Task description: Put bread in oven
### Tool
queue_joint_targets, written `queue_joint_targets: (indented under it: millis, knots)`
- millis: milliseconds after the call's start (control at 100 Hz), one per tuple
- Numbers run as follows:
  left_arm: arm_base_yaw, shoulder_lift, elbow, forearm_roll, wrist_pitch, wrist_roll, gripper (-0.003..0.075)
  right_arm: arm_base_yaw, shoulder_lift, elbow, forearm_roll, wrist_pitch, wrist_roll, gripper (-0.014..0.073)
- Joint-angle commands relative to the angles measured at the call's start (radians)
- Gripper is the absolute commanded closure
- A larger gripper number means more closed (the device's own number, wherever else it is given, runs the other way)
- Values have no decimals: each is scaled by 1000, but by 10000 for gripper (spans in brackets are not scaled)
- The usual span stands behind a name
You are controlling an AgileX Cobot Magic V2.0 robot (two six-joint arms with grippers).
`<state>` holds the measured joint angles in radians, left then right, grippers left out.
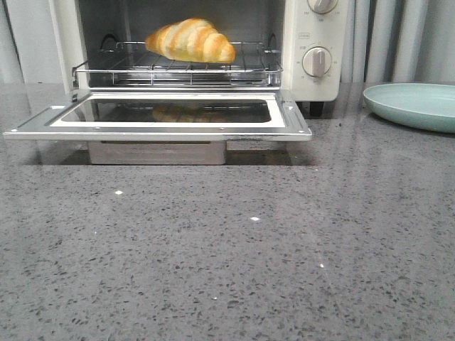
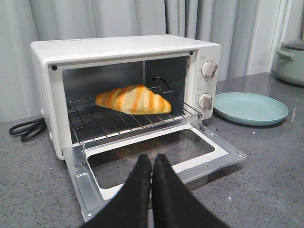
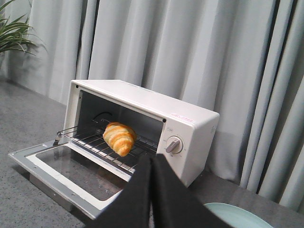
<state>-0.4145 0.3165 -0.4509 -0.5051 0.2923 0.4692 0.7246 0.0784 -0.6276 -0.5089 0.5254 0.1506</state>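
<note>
The oven (image 1: 313,53) stands on the counter (image 1: 227,241). The bread (image 1: 190,40) lies on the rack (image 1: 178,69) inside the oven. The door (image 1: 158,117) lies open in front of the oven. The knobs (image 1: 317,62) sit on the oven's right side. The plate (image 1: 416,105) rests right of the oven. A cord (image 2: 26,128) lies left of the oven. Curtains (image 3: 199,61) hang behind the oven.

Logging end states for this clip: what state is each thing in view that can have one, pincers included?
oven: door dropped fully open, wire rack inside
bread: lying on the wire rack inside the oven, untouched
plate: empty, on the counter beside the oven
left pincer: shut, holding nothing
right pincer: shut, holding nothing
</note>
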Motion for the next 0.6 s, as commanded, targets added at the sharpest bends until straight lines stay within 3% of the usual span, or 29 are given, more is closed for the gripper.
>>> queue_joint_targets:
  millis: [0,160,290,420,590]
  knots:
    - [2,7,-25,-17,-74,-8,741,-4,15,-21,-26,-75,3,643]
    - [2,5,10,-3,-79,-8,741,-4,15,-21,-26,-75,3,643]
    - [18,-56,69,198,-105,1,741,-4,15,-21,-26,-75,3,643]
    - [85,-170,197,241,-168,-4,741,-4,15,-21,-26,-75,3,643]
    - [204,-339,364,299,-217,-195,741,-4,15,-21,-26,-75,3,643]
